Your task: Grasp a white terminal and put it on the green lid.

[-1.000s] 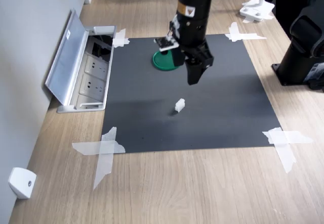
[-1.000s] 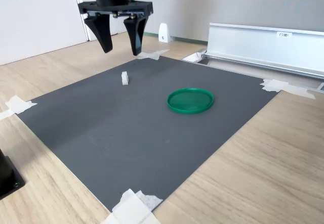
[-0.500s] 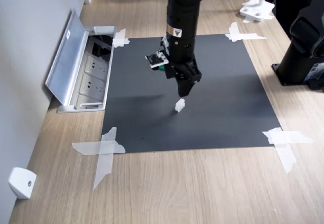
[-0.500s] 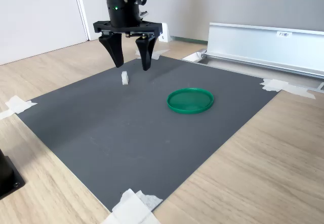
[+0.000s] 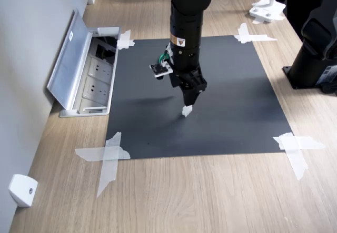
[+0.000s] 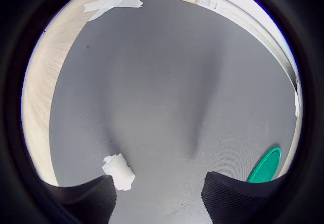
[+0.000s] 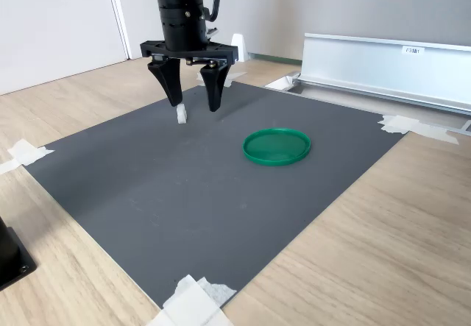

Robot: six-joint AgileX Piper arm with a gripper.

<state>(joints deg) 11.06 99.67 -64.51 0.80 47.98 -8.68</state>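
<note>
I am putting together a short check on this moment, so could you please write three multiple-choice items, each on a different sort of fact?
1. Where does the small white plastic terminal lie?
A. on the dark grey mat
B. on the flat round green plastic lid
C. on the bare wooden table

2. How many green lids are in view?
A. none
B. one
C. three

3. How does the black gripper stand?
A. shut on the terminal
B. shut and empty
C. open

Answers: 1 A, in both exterior views the terminal sits on the mat, apart from the lid. 2 B, only one shows. 3 C, the second exterior view shows its fingers spread.
</note>
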